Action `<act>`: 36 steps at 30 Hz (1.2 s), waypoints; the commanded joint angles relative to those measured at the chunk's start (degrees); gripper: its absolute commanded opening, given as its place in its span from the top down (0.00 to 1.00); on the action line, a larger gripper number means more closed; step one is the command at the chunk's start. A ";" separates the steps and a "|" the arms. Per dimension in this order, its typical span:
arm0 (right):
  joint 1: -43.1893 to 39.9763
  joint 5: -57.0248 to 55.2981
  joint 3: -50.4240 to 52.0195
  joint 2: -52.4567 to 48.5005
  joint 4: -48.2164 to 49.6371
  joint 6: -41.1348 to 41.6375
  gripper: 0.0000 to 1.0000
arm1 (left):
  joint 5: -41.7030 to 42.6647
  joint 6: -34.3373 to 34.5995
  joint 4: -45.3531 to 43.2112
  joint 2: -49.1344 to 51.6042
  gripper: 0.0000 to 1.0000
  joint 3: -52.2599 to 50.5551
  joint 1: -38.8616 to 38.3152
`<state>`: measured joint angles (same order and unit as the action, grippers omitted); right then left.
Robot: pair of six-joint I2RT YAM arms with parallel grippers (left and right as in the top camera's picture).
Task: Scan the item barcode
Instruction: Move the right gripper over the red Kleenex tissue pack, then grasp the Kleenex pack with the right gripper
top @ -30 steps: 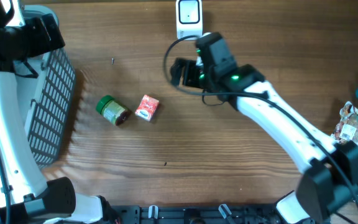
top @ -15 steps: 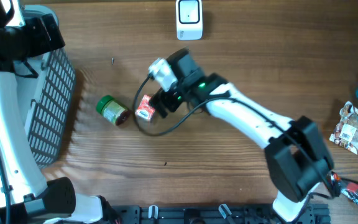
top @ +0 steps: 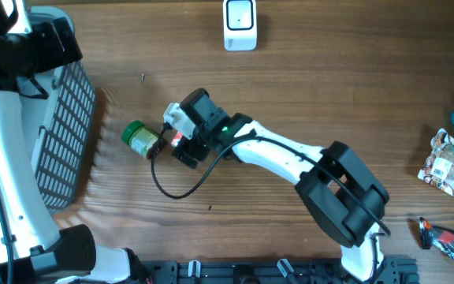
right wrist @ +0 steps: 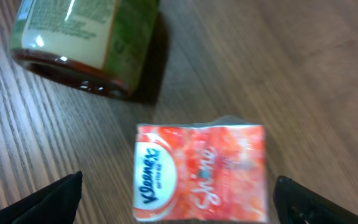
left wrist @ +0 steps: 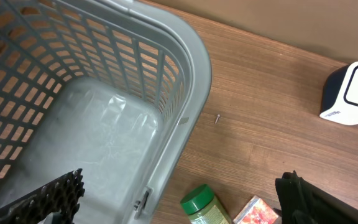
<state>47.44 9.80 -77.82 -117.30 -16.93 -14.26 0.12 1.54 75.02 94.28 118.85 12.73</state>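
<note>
While my right gripper (right wrist: 179, 200) hangs wide open over the tissue pack (right wrist: 201, 171), nothing is gripped yet.
The pack lies flat right under the hand, between the two fingers, and the jar (right wrist: 73, 43) lies ahead near the left finger. I'd centre on the pack, drop straight, pinch its short sides and keep off the jar, then carry it to the scanner (top: 240, 24), well apart from the hand. My left gripper (left wrist: 182, 196) is open too, idle by the basket (left wrist: 191, 68).

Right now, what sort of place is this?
Likely a mock shop checkout: a white barcode scanner on the wooden table, a grey basket, and small goods, a Kleenex pack and a green-lidded jar.
</note>
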 commanded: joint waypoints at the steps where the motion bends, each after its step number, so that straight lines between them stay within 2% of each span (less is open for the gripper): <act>1: 1.05 -0.83 -0.61 -2.78 0.63 -1.25 0.00 | 0.28 -0.92 -0.15 -0.04 0.00 0.57 0.20; 6: 1.05 -2.12 -0.79 -5.01 2.97 -2.16 0.00 | 0.28 -0.92 -0.15 -0.04 0.00 0.57 0.20; 9: 1.05 -7.41 -1.64 -5.14 4.46 -2.32 0.00 | 0.26 -0.92 -0.15 -0.04 0.00 0.57 0.20; 19: 1.05 -8.20 -17.00 -5.07 -11.06 -5.73 0.00 | 0.26 -0.92 -0.15 -0.04 0.00 0.57 0.20; 26: 0.92 -0.79 -16.98 -5.20 -16.63 -11.28 0.00 | 0.26 -0.92 -0.15 -0.04 0.00 0.57 0.20; 36: 0.92 0.33 -16.94 -10.69 -15.63 -14.95 0.00 | 0.28 -0.92 -0.15 -0.04 0.00 0.57 0.20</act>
<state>48.40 8.99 -93.97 -124.81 -33.15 -27.14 0.12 1.54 75.02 94.28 118.85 12.73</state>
